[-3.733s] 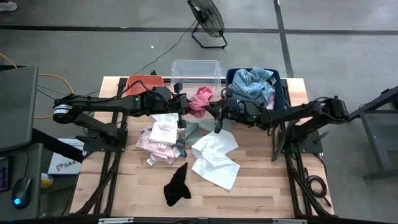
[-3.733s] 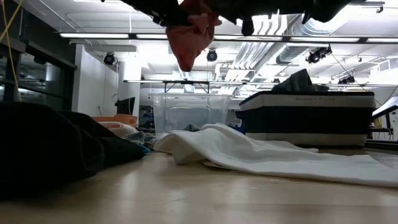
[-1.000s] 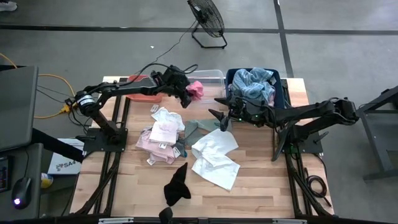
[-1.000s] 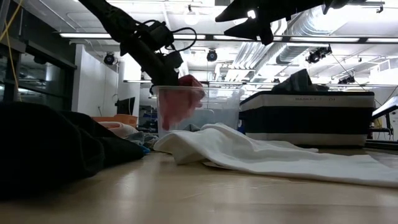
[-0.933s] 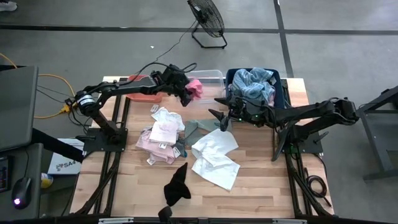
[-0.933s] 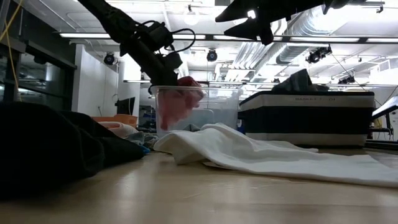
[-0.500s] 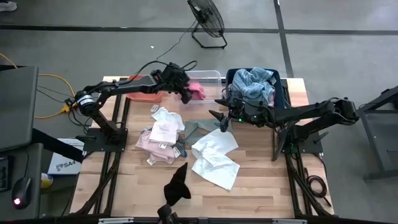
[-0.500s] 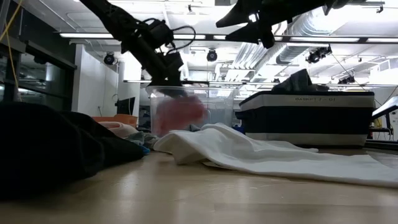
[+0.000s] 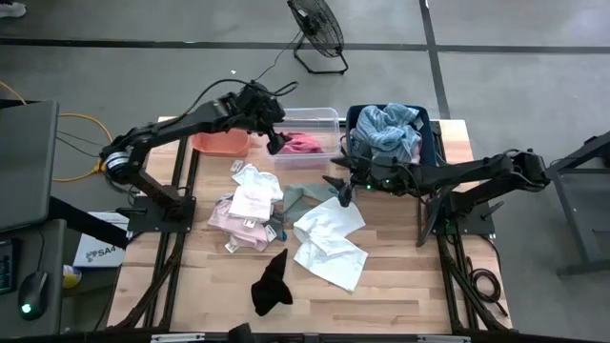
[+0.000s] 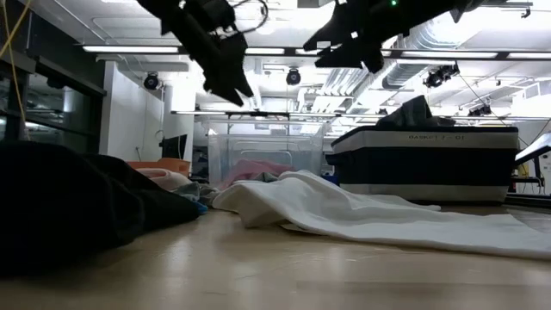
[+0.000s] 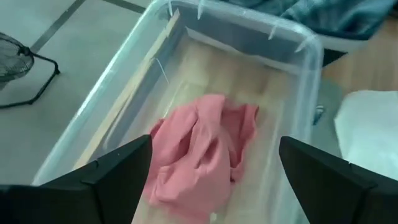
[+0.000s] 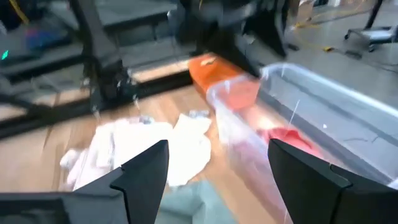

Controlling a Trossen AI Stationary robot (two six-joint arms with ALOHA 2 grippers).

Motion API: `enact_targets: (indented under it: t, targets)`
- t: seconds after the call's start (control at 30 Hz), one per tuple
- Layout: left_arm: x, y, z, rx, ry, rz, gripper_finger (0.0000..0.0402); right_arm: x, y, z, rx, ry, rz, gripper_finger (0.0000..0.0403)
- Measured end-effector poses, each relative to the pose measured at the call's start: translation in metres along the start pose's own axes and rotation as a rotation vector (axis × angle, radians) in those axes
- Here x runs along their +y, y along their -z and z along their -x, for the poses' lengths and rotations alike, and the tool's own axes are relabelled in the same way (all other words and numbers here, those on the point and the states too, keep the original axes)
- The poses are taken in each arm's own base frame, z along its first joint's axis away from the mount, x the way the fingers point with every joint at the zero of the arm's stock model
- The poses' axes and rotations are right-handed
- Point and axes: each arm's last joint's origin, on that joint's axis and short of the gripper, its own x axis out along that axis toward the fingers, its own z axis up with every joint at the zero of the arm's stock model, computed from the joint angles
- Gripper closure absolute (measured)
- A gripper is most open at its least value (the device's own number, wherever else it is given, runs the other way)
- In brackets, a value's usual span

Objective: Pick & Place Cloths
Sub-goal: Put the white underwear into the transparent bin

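Note:
A pinkish-red cloth (image 11: 202,155) lies crumpled on the floor of the clear bin (image 9: 329,116) at the table's far edge. My left gripper (image 11: 214,142) hangs open above it, touching nothing; in the high view it is at the bin's left end (image 9: 274,143). My right gripper (image 9: 337,185) hovers open and empty over the table's middle, above an olive green cloth (image 9: 299,198). A white cloth (image 9: 329,238), a pale pink pile (image 9: 240,215), a smaller white piece (image 9: 253,179) and a black cloth (image 9: 272,286) lie on the table.
An orange bin (image 9: 221,142) stands left of the clear bin. A dark blue bin (image 9: 431,143) to the right holds a blue-striped cloth (image 9: 386,129). Bare wood shows along the near edge and at the near right (image 9: 419,276).
My left gripper has opened and let go of the pinkish-red cloth, which has dropped from the fingers onto the clear bin's floor. The gripper has then risen above the bin's rim.

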Motion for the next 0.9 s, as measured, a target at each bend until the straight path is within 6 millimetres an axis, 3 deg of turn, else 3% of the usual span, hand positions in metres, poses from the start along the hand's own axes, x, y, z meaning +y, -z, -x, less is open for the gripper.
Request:
enact_targets:
  t: [0.23, 0.53, 0.7, 0.9]
  targets:
    - [-0.017, 0.024, 0.038, 0.008, 0.095, -0.006, 0.0055, 0.013, 0.019, 0.006, 0.188, -0.167, 0.110, 0.0137]
    - [-0.053, 0.062, 0.068, -0.096, 0.183, -0.017, 0.0055, 0.040, 0.039, 0.015, 0.299, -0.323, 0.238, 0.0137]
    - [-0.067, 0.077, 0.075, -0.136, 0.207, -0.017, 0.0055, 0.058, 0.066, 0.004, 0.387, -0.358, 0.324, 0.0137]
    - [-0.075, 0.086, 0.074, -0.124, 0.163, -0.031, 0.0055, 0.074, 0.101, -0.023, 0.406, -0.367, 0.369, 0.0137]
